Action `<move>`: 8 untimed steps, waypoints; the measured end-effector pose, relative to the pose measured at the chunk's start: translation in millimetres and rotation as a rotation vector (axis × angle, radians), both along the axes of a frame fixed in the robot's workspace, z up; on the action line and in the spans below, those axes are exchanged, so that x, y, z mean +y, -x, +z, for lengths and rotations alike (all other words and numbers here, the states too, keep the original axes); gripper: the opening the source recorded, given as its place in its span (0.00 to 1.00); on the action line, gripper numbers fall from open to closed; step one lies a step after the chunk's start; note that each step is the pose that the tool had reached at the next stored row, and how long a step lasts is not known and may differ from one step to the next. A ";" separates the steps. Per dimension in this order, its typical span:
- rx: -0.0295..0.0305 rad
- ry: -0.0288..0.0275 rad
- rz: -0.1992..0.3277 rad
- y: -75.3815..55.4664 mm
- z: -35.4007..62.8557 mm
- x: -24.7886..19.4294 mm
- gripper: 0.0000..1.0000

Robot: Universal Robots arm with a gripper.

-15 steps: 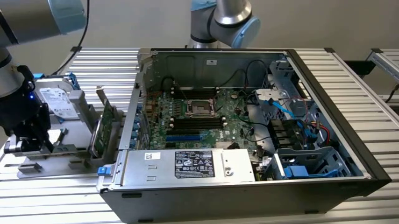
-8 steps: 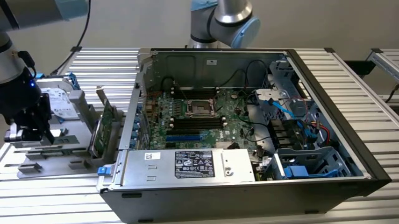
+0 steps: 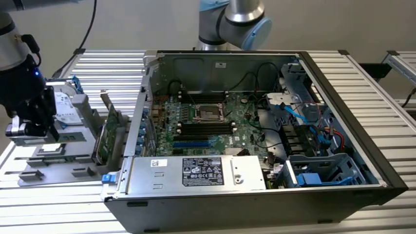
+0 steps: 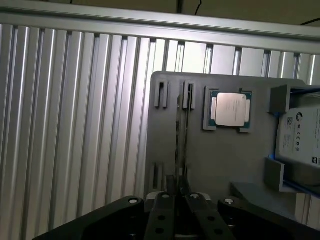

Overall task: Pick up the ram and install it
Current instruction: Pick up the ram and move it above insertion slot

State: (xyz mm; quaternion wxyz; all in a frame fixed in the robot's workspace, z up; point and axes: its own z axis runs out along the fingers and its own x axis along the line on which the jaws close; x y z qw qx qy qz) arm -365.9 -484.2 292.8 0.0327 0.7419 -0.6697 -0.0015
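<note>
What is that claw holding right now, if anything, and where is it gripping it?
The gripper appears to pinch the ram, lifted clear of its grey holder, by its upper edge.

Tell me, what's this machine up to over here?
A robot arm's gripper is closed on the ram, a thin stick held in the air above a grey holder beside the open computer case. The stick is above the holder's slots, next to a silver processor chip. The motherboard's black slots look empty.
</note>
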 end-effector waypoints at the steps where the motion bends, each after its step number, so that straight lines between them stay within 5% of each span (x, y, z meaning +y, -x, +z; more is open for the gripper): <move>1: 0.0001 0.0001 0.000 -3.3 2.4 0.1 0.14; 8: 0.0001 0.0001 0.002 -23.8 11.1 2.5 0.14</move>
